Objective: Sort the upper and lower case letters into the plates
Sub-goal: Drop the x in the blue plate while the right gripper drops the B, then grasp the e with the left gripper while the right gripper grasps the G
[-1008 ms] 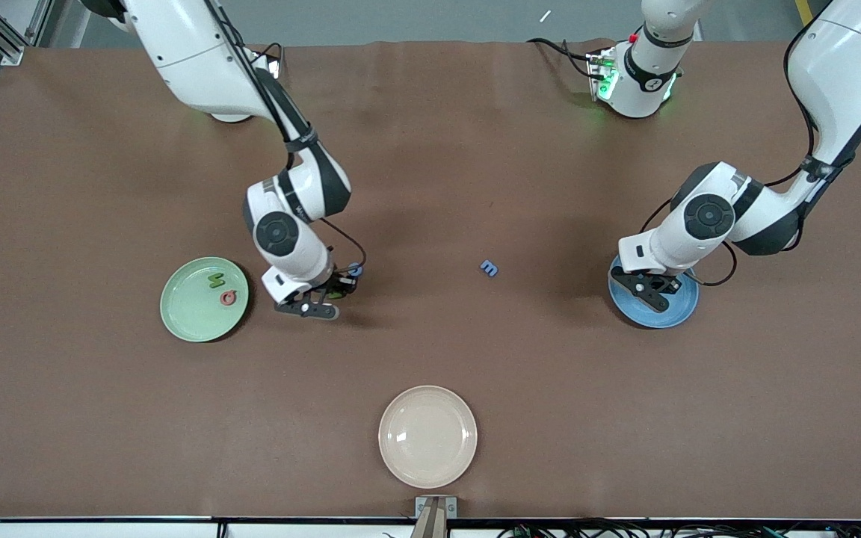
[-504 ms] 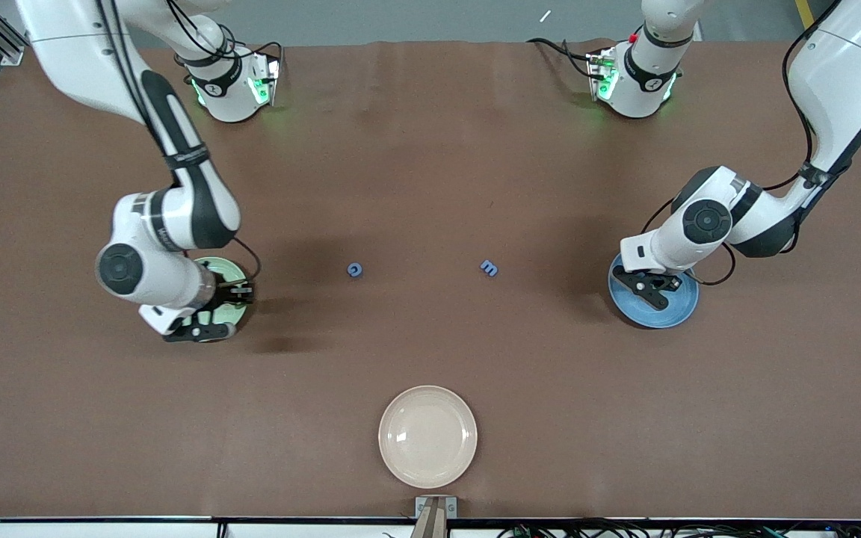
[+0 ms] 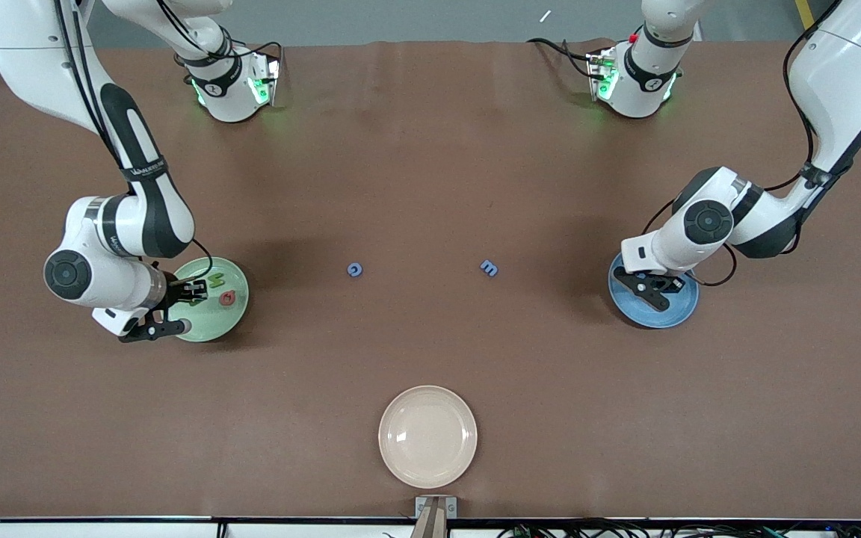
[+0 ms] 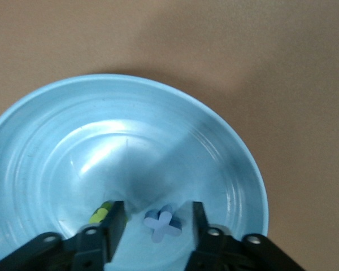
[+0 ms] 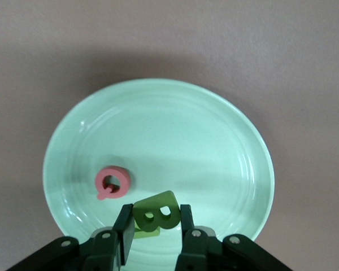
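My right gripper (image 3: 185, 294) hangs over the mint green plate (image 3: 212, 321), shut on a dark green letter B (image 5: 156, 213). In that plate (image 5: 175, 130) lie a pink letter (image 5: 113, 183) and a lighter green letter (image 5: 144, 233), partly under the B. My left gripper (image 3: 655, 293) is low over the blue plate (image 3: 676, 310) and open. A blue x-shaped letter (image 4: 164, 224) lies in the plate (image 4: 130, 130) between its fingers, touching neither. A yellow-green letter (image 4: 103, 212) sits half hidden by one finger (image 4: 110, 228).
Two small blue letters lie on the brown table between the plates, one (image 3: 355, 270) toward the right arm's end and one (image 3: 489, 267) toward the left arm's end. A cream-white plate (image 3: 427, 436) sits near the front edge.
My right arm swung from the table's middle to over the green plate with the green B, uncovering a blue letter. My left gripper opened and let go of the blue x.
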{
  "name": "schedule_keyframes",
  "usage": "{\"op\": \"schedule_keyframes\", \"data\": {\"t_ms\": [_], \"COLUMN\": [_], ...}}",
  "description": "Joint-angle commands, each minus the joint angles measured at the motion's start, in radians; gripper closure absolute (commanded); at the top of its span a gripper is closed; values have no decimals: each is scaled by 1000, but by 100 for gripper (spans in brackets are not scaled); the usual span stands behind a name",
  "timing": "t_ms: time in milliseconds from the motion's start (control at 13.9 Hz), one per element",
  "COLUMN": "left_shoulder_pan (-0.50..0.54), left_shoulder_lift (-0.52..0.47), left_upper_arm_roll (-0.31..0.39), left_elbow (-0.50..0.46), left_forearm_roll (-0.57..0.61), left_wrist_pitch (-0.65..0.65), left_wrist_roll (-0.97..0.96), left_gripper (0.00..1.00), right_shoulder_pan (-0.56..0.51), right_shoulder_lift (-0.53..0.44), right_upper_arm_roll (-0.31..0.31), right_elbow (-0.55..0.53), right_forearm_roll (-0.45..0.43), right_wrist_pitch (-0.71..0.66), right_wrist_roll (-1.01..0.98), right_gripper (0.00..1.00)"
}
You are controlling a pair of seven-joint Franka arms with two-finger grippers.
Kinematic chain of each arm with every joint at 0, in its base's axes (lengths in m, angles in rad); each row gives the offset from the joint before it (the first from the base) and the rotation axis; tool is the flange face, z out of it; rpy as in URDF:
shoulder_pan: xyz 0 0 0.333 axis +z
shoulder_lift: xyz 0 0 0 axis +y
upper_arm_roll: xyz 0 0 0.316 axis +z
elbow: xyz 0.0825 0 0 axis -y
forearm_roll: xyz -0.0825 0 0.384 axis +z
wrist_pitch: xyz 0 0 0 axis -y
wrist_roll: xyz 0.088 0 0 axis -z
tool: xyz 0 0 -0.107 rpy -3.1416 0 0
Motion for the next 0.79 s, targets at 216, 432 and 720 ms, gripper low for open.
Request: {"op": "schedule_keyframes", "data": {"t_ms": [216,432,720], "left_shoulder_pan": [-4,-59,-201], "left_shoulder_lift": [-16,-14,-5], "left_upper_arm_roll": [-63,-107,-106], "left_elbow": [46,96,147], "left_forearm_roll": [5,-44,-142], "left_wrist_pitch": [-61,-132,-131], "left_wrist_roll": [-134,-342,-718], "left_gripper": [0,0,0], "right_shoulder_pan": [-43,-51,-51], "right_shoulder_lift": [11,17,10], "right_upper_arm_roll": [22,22,24], "right_elbow": [-89,-89,-80], "right_forearm_roll": [-30,-30,-30], "right_wrist_pitch": [138,139,112], "right_wrist_roll": [-5,-5,-3], "right_gripper": [99,91,0]}}
